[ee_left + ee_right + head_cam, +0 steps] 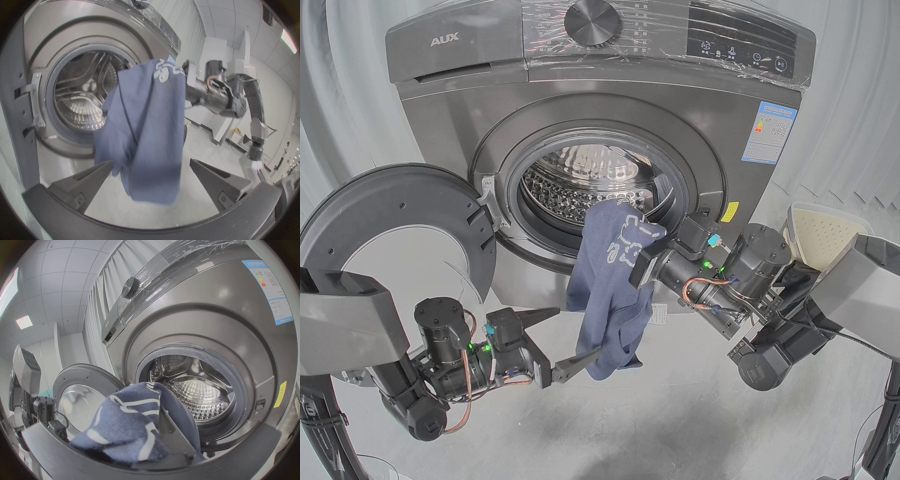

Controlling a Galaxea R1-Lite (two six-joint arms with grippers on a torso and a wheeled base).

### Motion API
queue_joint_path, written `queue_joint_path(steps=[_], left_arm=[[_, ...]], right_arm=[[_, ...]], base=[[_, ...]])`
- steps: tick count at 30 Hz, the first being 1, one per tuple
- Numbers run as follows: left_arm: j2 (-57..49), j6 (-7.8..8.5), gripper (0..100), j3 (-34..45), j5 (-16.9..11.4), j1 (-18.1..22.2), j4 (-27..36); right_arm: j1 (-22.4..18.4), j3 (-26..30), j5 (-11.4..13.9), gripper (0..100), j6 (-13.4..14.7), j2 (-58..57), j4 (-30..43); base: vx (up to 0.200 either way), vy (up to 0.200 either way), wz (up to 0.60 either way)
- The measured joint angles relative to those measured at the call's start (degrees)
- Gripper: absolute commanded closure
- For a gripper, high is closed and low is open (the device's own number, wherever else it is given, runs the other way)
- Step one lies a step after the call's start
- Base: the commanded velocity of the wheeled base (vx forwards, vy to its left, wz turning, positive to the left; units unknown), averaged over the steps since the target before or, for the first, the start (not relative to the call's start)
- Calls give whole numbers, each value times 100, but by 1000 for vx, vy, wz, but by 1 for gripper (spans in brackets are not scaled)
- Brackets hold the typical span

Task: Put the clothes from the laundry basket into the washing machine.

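Garment: a navy sweatshirt point(609, 287) with pale print hangs in front of the washing machine point(600, 106). Its top is level with the lower right edge of the drum mouth point(581, 181), and its tail drops below the lower rim.
Right gripper point(642, 253): clamped on a bunched fold at the garment's top and carrying all its weight.
Left gripper point(578, 332): fingers spread wide and gripping nothing. It sits low, with the garment's hanging end between the fingers.
Door point(394, 206): swung fully open at the machine's left edge.
Handling: probably light, soft and limp. It keeps no shape, so the long tail is likely to snag on the lower rim.
Where to hold: the top bunch looks secure. A second pinch near the hem would gather the tail.
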Motion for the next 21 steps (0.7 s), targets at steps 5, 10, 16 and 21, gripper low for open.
queue_joint_path(steps=[5,10,16,21], left_arm=[[88,-263,0,-759,271,-205,0],[295,-324,0,-1253,352,-304,2],[621,-340,0,-1731,588,-317,5],[887,-343,0,-2003,655,-240,13]], right_arm=[[107,-13,-51,100,0,57,10],[182,-22,-96,100,1,101,10],[302,32,-128,100,11,106,10],[471,210,-227,100,52,24,11]], base=[[0,0,0],[0,0,0],[0,0,0],[0,0,0]])
